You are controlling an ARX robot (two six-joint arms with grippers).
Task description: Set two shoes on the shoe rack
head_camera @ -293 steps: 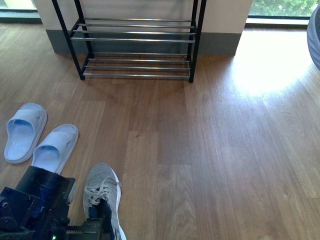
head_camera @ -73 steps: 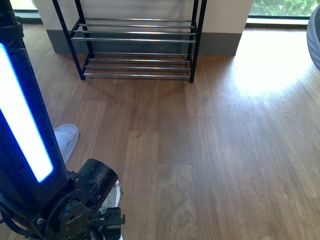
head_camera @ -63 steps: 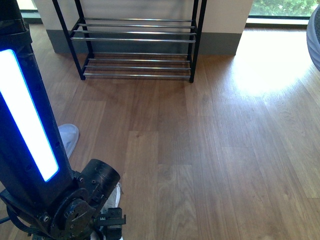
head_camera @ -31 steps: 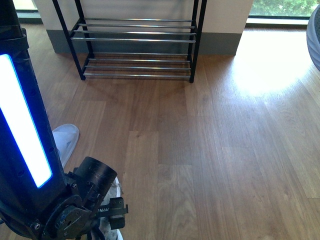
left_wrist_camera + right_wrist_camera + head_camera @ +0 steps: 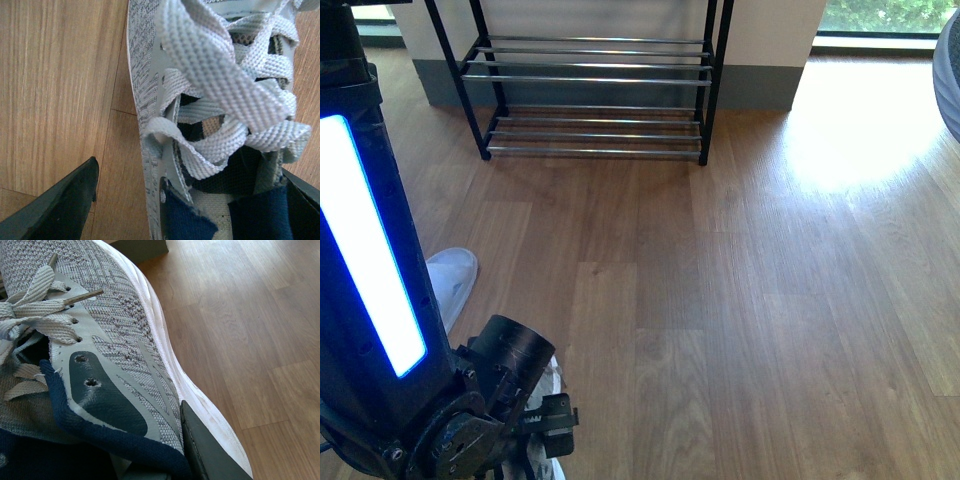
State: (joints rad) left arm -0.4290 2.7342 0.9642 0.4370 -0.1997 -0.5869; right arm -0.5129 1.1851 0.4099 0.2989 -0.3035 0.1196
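Wood-plank floor (image 5: 740, 300), sunlit, with a grey skirting behind.

Item one: grey knit sneaker with loose grey laces (image 5: 200, 100), lying on the floor between the fingers of the left pincer (image 5: 190, 172). Its jaws stood wide, one finger clear of the upper.

Item two: grey knit sneaker with thick white sole (image 5: 125, 325), held up by its side wall, pinched between the fingers of the right pincer (image 5: 160, 445). That pincer was closed.

Black-framed rack with chrome bars (image 5: 590, 78): well ahead of the left pincer.

Handling, as judged: light; the knit upper is soft and would yield, and the laces might snag. The navy collar wall looked the firmest hold.
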